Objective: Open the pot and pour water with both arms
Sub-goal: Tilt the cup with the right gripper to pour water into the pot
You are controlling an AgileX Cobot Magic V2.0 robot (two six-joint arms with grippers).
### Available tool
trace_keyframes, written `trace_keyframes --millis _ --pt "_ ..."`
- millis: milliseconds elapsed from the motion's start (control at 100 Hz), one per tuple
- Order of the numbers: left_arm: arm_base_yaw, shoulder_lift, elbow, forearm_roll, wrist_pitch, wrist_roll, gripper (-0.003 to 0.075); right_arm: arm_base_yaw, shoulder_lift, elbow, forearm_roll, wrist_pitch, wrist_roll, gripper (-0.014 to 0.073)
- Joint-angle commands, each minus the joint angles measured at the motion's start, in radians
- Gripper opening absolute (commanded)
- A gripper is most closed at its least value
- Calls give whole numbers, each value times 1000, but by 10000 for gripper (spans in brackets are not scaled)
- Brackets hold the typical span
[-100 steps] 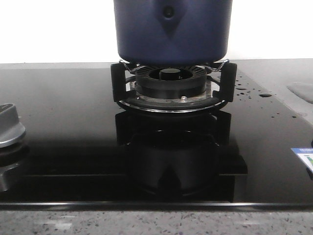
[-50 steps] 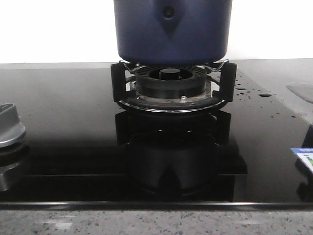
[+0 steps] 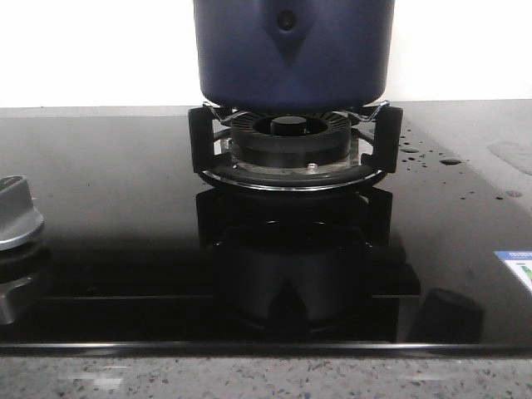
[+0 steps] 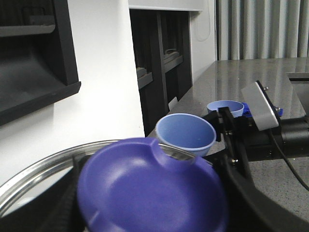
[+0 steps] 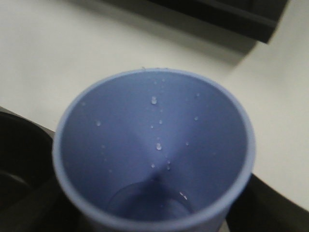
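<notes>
The dark navy-blue pot (image 3: 293, 51) stands on the burner grate (image 3: 293, 150); its top is cut off in the front view, where neither gripper shows. In the left wrist view my left gripper (image 4: 152, 195) is shut on the purple knob (image 4: 149, 188) of a glass lid with a metal rim (image 4: 43, 166) and holds it up. My right gripper (image 5: 152, 215) is shut on a light-blue cup (image 5: 154, 150), tilted, with only droplets inside. That cup also shows in the left wrist view (image 4: 186, 136), just beyond the lid, with the right arm (image 4: 270, 133) behind it.
The black glass hob (image 3: 116, 216) has a silver dial (image 3: 15, 216) at the left and water drops (image 3: 411, 150) right of the burner. A second blue cup (image 4: 225, 107) stands on the grey counter. Dark shelves (image 4: 34, 72) and a white wall lie behind.
A dark round reflection has appeared in the hob glass at the front right, and the pale patch at the right edge has dimmed. The pot has not moved.
</notes>
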Motion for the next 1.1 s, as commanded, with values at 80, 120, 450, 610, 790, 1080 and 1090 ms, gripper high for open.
trace_keyframes --millis 80,120,450,610,790,1080,1090 --pt "4 -76 -34 -69 4 -27 242 98 45 -132 -149 -18 -3 173" --pt "4 -82 -34 -64 4 -35 242 111 62 -153 -191 -16 -3 173" --pt "4 -117 -34 -58 6 -51 242 142 167 -264 -573 -25 -3 162" --pt "4 -117 -34 -58 10 -66 242 142 189 -267 -684 -38 -3 124" --pt "4 -117 -34 -58 10 -66 242 142 211 -272 -754 -51 -3 122" --pt "4 -117 -34 -44 10 -66 242 144 274 -358 -888 -45 -5 122" --pt "4 -117 -34 -42 10 -66 242 144 276 -358 -894 -45 -5 122"
